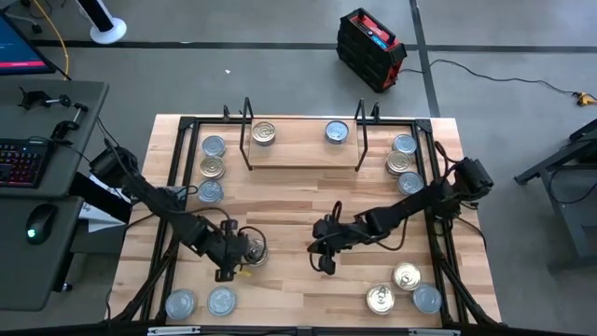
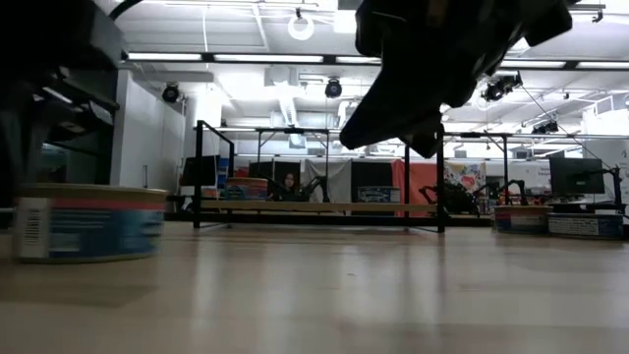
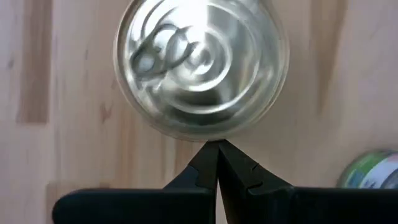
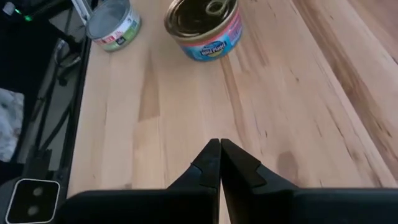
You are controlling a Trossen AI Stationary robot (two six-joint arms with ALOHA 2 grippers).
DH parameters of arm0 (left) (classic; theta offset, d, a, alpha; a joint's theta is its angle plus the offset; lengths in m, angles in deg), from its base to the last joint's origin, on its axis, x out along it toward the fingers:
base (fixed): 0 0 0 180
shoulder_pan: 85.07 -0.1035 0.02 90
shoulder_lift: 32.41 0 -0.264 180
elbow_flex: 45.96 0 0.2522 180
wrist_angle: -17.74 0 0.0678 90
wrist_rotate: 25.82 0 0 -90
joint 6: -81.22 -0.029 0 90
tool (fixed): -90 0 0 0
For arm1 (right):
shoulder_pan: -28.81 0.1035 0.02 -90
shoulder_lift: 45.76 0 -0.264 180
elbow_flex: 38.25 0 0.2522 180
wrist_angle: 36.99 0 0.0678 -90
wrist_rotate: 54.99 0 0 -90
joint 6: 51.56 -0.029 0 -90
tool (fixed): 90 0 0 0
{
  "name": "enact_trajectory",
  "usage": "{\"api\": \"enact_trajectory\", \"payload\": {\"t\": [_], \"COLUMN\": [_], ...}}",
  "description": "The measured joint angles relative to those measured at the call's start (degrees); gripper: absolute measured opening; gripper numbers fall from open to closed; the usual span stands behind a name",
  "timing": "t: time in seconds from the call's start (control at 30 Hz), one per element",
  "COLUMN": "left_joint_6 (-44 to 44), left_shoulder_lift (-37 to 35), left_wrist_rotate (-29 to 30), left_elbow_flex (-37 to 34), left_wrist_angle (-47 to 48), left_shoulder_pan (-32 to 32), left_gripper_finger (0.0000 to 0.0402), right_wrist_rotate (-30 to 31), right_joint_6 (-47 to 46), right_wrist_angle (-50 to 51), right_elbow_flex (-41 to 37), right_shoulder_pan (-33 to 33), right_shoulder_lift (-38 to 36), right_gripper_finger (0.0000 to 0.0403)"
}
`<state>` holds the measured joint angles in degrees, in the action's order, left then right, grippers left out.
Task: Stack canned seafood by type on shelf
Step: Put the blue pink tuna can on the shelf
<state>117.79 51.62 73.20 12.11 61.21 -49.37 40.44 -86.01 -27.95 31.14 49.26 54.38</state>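
table centre (image 1: pixel 289 201) open; tins (image 1: pixel 212 168) line both edges, shelf (image 1: pixel 303 149) at far side

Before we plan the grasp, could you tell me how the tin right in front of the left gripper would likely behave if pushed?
The tin lies flat, lid up, so it should slide on the wooden tabletop rather than roll or tip. Its rigid metal probably won't dent. The shut left gripper could slip off its curved wall.

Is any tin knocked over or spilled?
No. Every tin in view sits flat, lid up: two on the shelf, the rest in small groups on the table. Nothing looks spilled or dented.
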Motion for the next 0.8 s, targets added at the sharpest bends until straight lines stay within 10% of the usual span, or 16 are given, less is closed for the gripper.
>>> {"api": "enact_trajectory", "payload": {"t": [0.4,0.8], "left_joint_6": [-9.70,-9.37], "left_shoulder_lift": [5.79,-3.12], "left_wrist_rotate": [4.20,4.33], "left_elbow_flex": [0.35,8.18], "left_wrist_angle": [-24.93,-0.92], "left_shoulder_pan": [-8.44,-8.46], "left_gripper_finger": [0.0000,0.0000], "right_wrist_rotate": [0.29,1.43], "right_joint_6": [-0.03,-0.48], "right_wrist_angle": [15.80,18.26], "right_elbow_flex": [2.17,1.63], "right_shoulder_pan": [1.17,1.69], "right_shoulder_lift": [-3.65,-8.01], "right_gripper_finger": [0.0000,0.0000]}}
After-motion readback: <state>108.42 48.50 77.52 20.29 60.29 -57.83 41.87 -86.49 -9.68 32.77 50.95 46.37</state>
